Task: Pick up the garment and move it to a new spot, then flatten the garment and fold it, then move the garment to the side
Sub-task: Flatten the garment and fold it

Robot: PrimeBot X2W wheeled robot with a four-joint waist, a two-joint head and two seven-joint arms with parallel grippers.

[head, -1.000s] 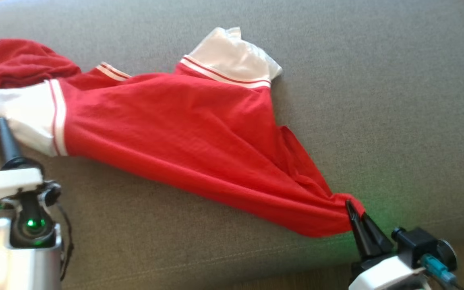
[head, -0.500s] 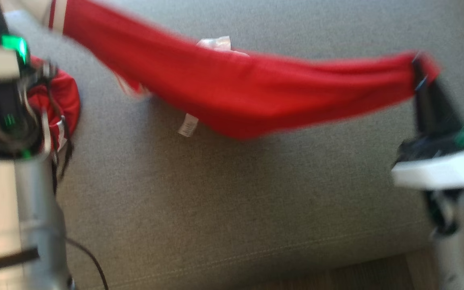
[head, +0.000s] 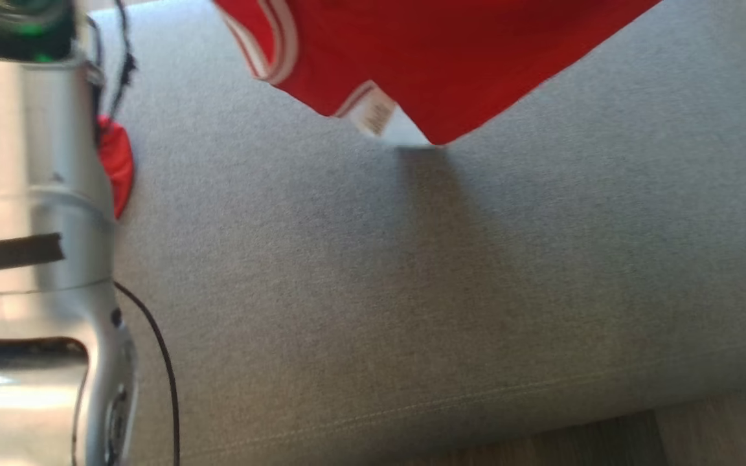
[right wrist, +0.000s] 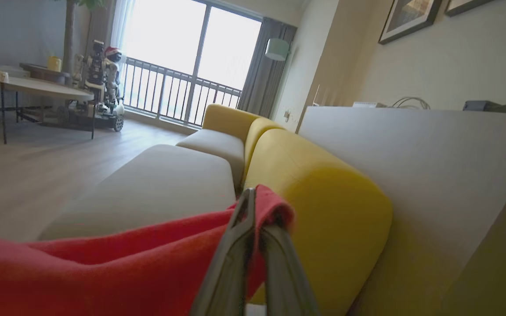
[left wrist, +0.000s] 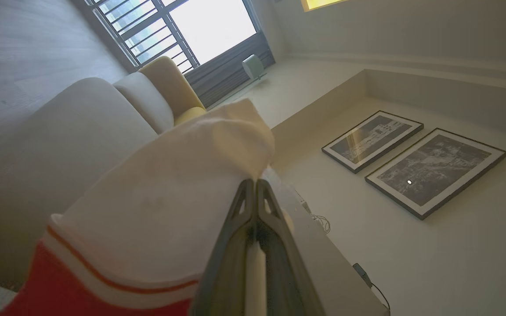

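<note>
Both grippers are clamped on the red-and-white shirt (head: 451, 58), which spreads across the top centre of the head view above the grey sofa cushion (head: 412, 291). Its lowest corner and a white care label (head: 376, 118) point down at a shadow on the fabric; whether that corner touches the cushion is unclear.

In the left wrist view the left gripper (left wrist: 255, 183) shows at the centre of the frame, its two dark fingers pressed together on the white sleeve (left wrist: 169, 206). The sleeve bulges up and to the left of the fingertips, and its striped band and the red body fall toward the lower left corner.

In the right wrist view the right gripper (right wrist: 251, 193) is likewise pinched tight at lower centre. A fold of red cloth wraps over its tips, and the rest stretches away to the lower left edge. The yellow backrest (right wrist: 323, 197) lies just behind.

The silver left forearm (head: 30, 213) stands along the left edge of the head view, with a black cable (head: 164, 369) curving beside it.
</note>
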